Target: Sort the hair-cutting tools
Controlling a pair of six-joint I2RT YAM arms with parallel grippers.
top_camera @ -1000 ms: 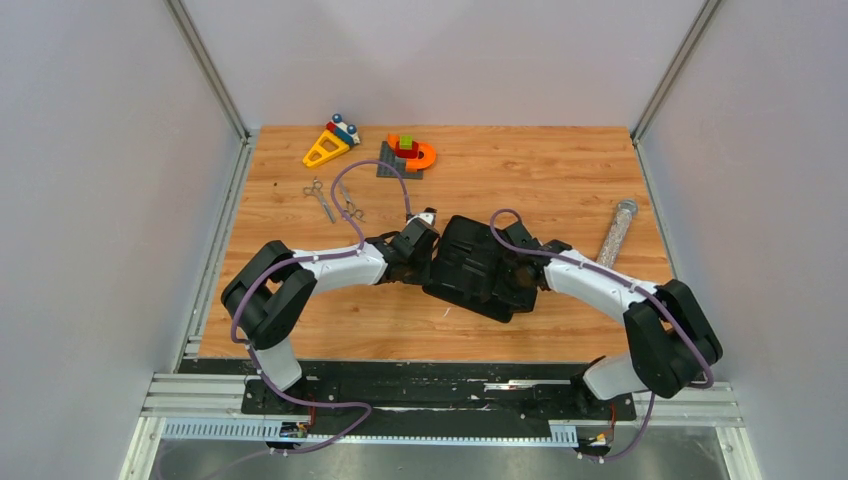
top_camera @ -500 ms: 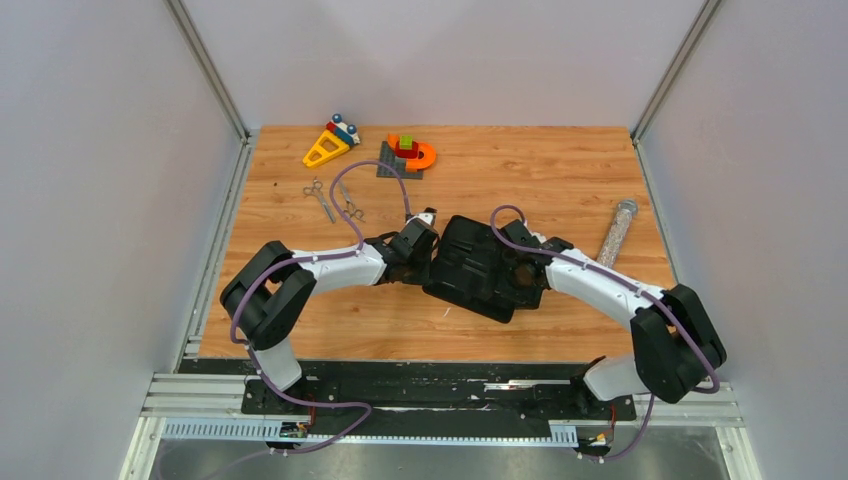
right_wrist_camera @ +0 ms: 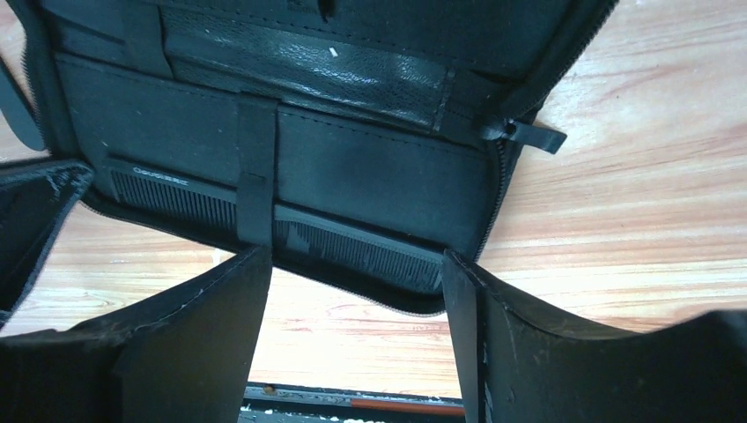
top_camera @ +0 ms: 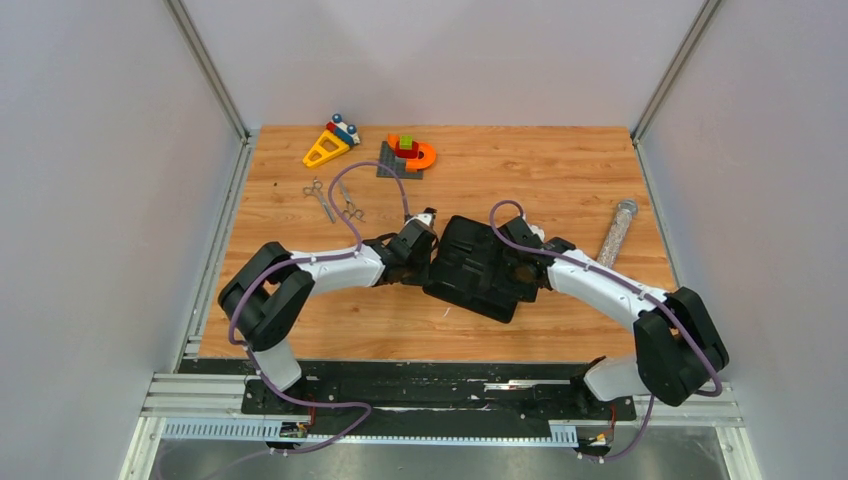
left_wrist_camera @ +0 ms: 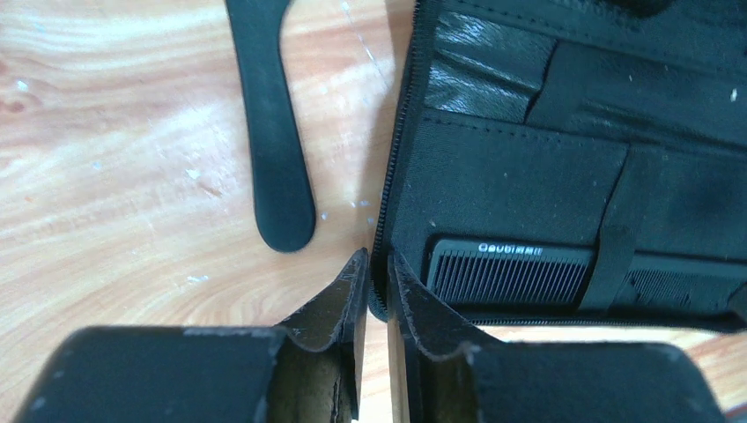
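Two end effectors on one job, nearest stuff first. Left end effector (left_wrist_camera: 377,264) pressed almost together, pinching the zip rim of the open black case (left_wrist_camera: 528,176) by its near-left corner. Right end effector (right_wrist_camera: 357,264) spread wide and empty, hanging just over the case's near rim. Looks like the stowing step, with the comb (right_wrist_camera: 352,251) lying flat in the lowest pocket under an elastic strap (right_wrist_camera: 255,159). Long axis running left to right across the worktop (top_camera: 560,170), skewed a little with the case, teeth pointing at the near zip edge, printed end toward the left arm's side. To do this bit well, probably: grip that left pinch firm to stop the case sliding or flopping shut, then lift the right one straight up, clear of strap and teeth, no dragging. Off to the right, a glittery tube (top_camera: 617,232), not part of this. Farther back on the left, well apart from the case, outer scissors (top_camera: 320,199) and inner scissors (top_camera: 349,205) flat side by side, both angled far-left to near-right; ring ends too small to call. Not yet pocketed, at a guess next up. Toy blocks (top_camera: 328,145) at the far edge, best ignored.
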